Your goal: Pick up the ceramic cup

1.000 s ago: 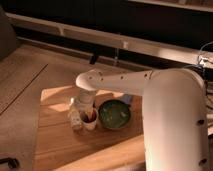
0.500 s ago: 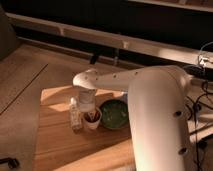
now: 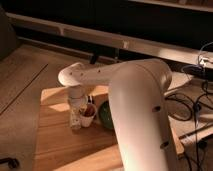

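Gripper (image 3: 80,114) down at the left-centre of the wooden table (image 3: 55,140), right against the cup (image 3: 87,116). Cup upright, cream outside, reddish inside, just left of the green bowl (image 3: 106,114), close to touching it. Finger spacing not readable: one pale finger (image 3: 75,119) shows at the cup's left side, the other lost against the cup or inside it, so grip can't be confirmed either way.

Risks, judged from this layout:
- Tapered cup wall, so a pinch on the rim likely to slip upward on lift.
- If a finger sits outside rather than over the rim, cup gets pushed sideways into the bowl or tipped.
- Bowl so near on the right leaves little room on that side; a nudge could shift both.

Hard to see:
- Big white arm (image 3: 135,110) covers the right part of the table and most of the bowl.
- Contact point hidden behind finger.
- Cables (image 3: 197,97) at right, cut off by the frame edge.
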Controlling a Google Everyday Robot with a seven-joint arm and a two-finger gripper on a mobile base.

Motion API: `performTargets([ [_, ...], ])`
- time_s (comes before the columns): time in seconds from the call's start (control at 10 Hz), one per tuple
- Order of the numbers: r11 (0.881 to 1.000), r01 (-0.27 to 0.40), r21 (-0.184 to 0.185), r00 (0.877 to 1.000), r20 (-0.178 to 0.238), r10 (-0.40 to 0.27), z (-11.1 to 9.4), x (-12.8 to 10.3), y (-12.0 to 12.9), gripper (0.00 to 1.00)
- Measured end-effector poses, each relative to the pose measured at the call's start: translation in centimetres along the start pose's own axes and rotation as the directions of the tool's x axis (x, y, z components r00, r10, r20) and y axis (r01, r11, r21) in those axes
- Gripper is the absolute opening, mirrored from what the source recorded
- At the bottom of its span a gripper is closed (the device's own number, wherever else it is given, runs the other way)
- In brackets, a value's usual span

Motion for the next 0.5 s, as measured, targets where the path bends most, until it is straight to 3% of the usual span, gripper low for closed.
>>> performTargets([
  [0.2,0.997,0.043,0.071,0.999,0.020,-0.045,-2.6,0.2,2.0,0.00],
  [0.3,0.989,0.074,0.129,0.995,0.050,-0.081,-5.0,0.3,3.5,0.00],
  [0.5,0.974,0.101,0.201,0.987,0.105,-0.124,-9.1,0.6,5.6,0.00],
])
